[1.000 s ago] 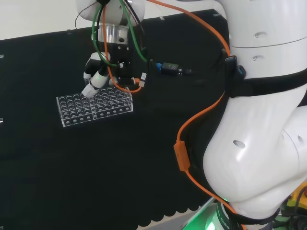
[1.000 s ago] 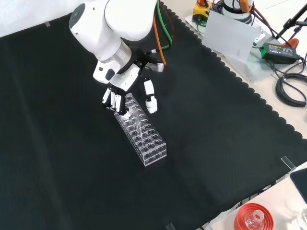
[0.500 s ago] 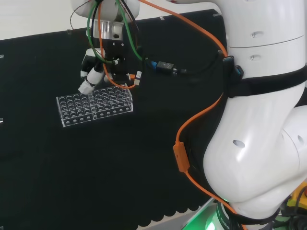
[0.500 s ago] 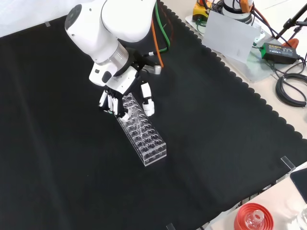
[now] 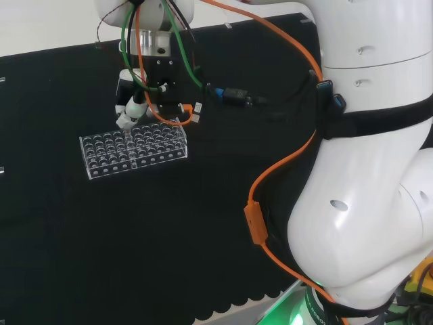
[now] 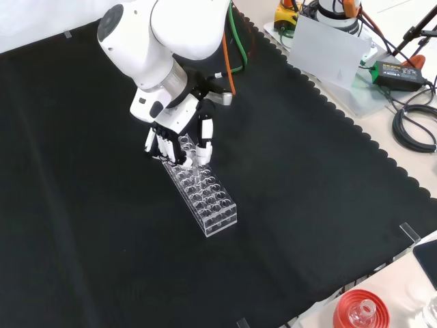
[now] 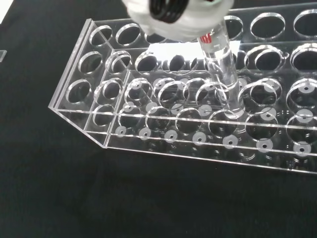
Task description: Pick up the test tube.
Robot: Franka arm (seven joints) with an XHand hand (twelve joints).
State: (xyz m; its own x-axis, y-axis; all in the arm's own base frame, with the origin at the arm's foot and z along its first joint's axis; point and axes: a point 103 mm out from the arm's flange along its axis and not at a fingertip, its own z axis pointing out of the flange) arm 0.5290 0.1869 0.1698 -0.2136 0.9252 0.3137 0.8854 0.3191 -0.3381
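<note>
1. Over the far end of the clear rack (image 6: 202, 193), as the front view shows it, the hand (image 6: 179, 139) hangs with its fingers (image 6: 203, 147) and thumb pinched together on the test tube (image 7: 222, 74).
2. Seen from the wrist, the tube stands nearly upright, its lower end inside a rack hole.
3. Rack rests on the black tabletop (image 6: 307, 178).

You could not see the test tube's (image 7: 221, 74) top, which was hidden behind the blurred hand (image 7: 173, 17). The rack (image 7: 99, 136) ran off the wrist view's edge, so you couldn't count its holes.
</note>
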